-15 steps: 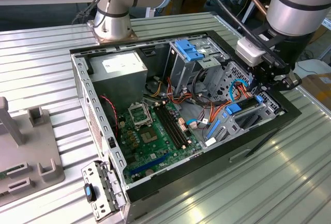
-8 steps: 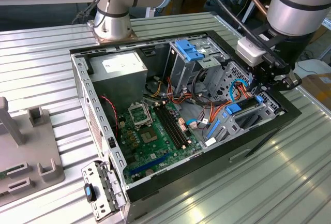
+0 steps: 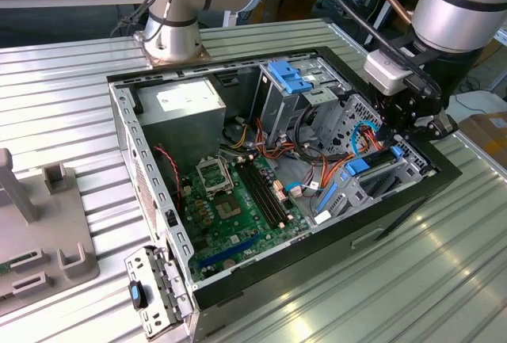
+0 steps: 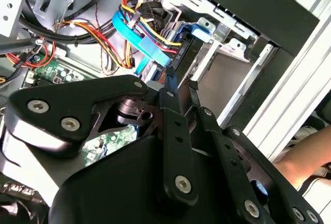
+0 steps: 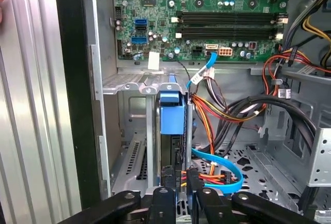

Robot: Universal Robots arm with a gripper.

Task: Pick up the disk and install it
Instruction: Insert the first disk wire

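- The open computer case [image 3: 127,133] lies on its side on a ribbed metal table [image 3: 55,89]; everything below is placed against this case
- The disk [image 5: 171,131], a dark drive in a bright blue carrier, stands on edge in the metal drive bay [image 5: 129,125] at the case's corner nearest the exterior view's right; in the exterior view its blue carrier end [image 3: 358,165] pokes up out of that bay; in the second wrist view the disk [image 4: 192,45] sits in the same slot just beyond the fingertips
- The gripper [image 5: 178,177] hangs right over the rear end of the disk, inside the case; its two thin fingers [image 5: 166,182] stand close together, narrow, at the disk's back edge; whether they actually pinch it, I cannot tell
- In the exterior view the gripper [image 3: 416,125] sits at the case's right-hand rim, above the bay
- A flat light-blue cable [image 5: 222,164] curls beside the disk's rear end, near a bundle of orange and red wires [image 5: 209,115]
- The green motherboard [image 3: 238,192] covers the case floor, well apart from the gripper
- A ribbed blue flap [image 3: 287,78] lies flat on the tall cage at the far side of the case
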